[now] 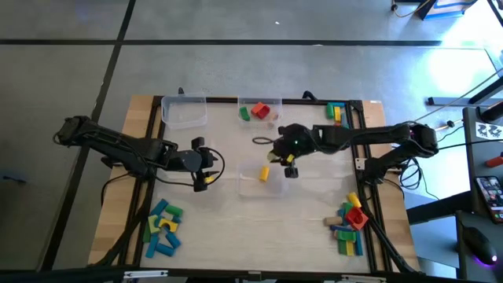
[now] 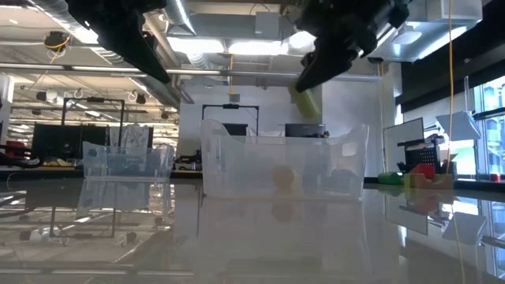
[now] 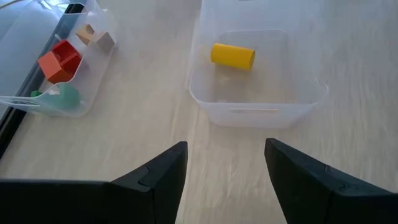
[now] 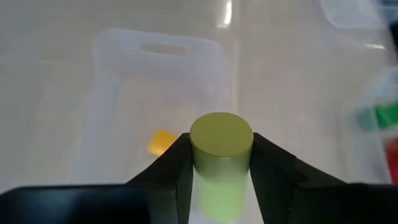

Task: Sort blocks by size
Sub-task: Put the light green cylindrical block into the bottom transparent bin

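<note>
Right wrist view shows the right claw [image 4: 221, 163] pinching a yellow-green cylinder block [image 4: 221, 149] above a clear tub [image 4: 124, 93] holding a yellow block [image 4: 161, 142], while the left claw [image 3: 225, 168] waits spread nearby.

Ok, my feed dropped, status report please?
Right gripper shut on yellow-green cylinder, held above the middle clear tub. Left gripper open, waiting beside it. One yellow block already inside. Nothing in the way.
</note>
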Controlling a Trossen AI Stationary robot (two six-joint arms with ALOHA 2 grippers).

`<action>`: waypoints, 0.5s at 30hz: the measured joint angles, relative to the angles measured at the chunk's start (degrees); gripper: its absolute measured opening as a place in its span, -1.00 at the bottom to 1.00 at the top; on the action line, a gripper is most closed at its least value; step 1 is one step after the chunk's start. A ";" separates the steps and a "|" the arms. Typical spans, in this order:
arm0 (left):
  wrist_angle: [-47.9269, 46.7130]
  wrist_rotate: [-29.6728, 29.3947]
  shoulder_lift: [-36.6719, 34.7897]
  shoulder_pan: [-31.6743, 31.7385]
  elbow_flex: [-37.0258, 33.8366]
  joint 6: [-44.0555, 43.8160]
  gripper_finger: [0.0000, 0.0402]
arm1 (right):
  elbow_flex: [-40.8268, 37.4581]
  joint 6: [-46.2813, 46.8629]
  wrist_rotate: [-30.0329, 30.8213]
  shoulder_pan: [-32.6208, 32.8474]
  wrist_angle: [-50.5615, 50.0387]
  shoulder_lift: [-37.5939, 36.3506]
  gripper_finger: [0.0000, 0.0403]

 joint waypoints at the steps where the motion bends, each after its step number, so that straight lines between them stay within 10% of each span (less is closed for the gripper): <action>1: 0.03 -0.01 -0.01 0.00 0.00 0.00 0.04 | 0.00 0.32 0.01 0.76 0.50 0.18 -0.37; 15: 0.43 -0.01 0.00 -0.09 0.02 -2.80 0.04 | 0.02 1.62 2.56 6.14 1.25 9.49 -0.35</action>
